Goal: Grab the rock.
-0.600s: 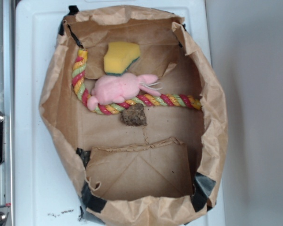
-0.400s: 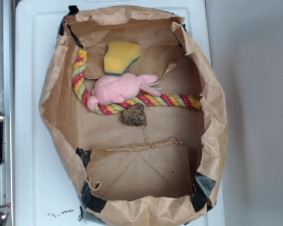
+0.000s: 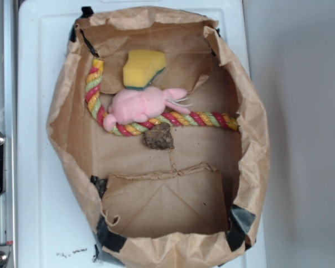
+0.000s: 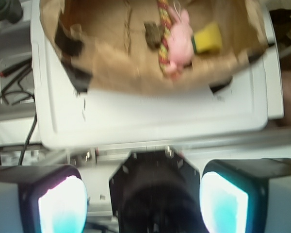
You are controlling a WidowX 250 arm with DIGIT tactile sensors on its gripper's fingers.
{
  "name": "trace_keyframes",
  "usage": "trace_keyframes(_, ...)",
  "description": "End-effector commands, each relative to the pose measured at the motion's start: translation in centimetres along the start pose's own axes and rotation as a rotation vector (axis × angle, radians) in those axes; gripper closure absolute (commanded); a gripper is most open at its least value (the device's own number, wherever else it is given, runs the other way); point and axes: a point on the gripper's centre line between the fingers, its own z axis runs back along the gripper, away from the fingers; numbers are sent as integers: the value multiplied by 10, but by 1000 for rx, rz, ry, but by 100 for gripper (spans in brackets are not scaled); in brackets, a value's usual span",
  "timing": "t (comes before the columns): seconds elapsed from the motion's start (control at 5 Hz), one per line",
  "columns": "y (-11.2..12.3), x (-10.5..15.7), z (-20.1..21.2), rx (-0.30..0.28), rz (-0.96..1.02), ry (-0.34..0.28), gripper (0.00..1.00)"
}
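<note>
Rock (image 3: 158, 137) on bag (image 3: 61, 120) floor, touching rope (image 3: 198, 118). Gripper (image 4: 143, 201) spread wide, outside the bag, well apart; in wrist view the rock (image 4: 153, 34) lies ahead, about centred.

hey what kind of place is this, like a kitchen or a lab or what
Probably a robot lab bench, not a home. A cut-open paper bag taped onto a white tray holds mismatched test items: a rock, a pink plush toy, a sponge. The wrist view shows loose cables beside it.
</note>
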Motion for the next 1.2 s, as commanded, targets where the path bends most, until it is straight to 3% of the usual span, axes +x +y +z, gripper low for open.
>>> trace_keyframes(0.0,24,70,-11,75,-51,-51,0)
trace_keyframes(0.2,31,92,-20,106,-303,-98,0)
trace_keyframes(0.4,33,99,-28,65,-548,-149,0)
trace_keyframes(1.0,33,99,-28,65,-548,-149,0)
